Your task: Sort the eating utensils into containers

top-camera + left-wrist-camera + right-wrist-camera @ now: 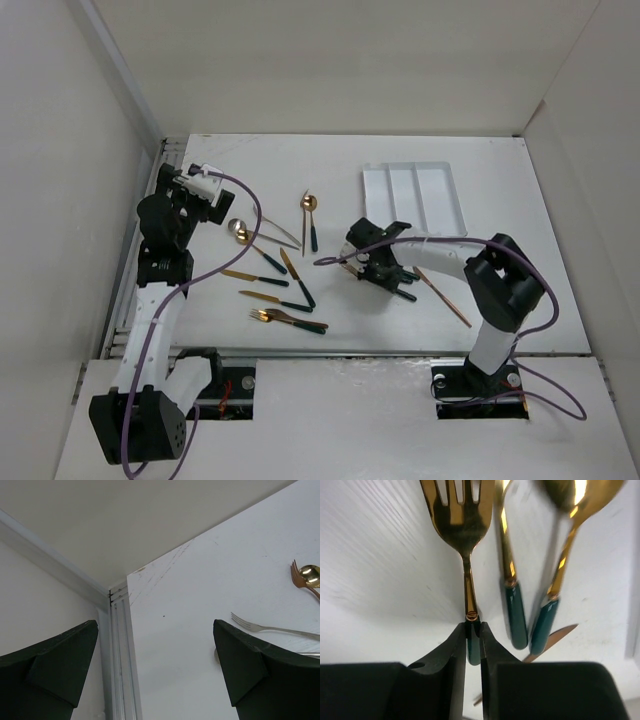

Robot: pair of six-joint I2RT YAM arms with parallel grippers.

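Table [520,290]: white, under both my claws. White tray [413,195]: beyond my right claw [472,632], near, not touching. Left claw [155,630]: jaws wide apart, nothing between. Right claw: clamped on dark green handle of gold fork [460,525], tines ahead. Spoon [555,580] and second green-handled utensil [516,612]: just beside, to its right.

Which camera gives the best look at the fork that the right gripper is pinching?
The right wrist view: the fork fills the frame, gold tines ahead, its green handle clamped in the right gripper. In the top external view that gripper mostly hides it. The left wrist view shows only other utensils.
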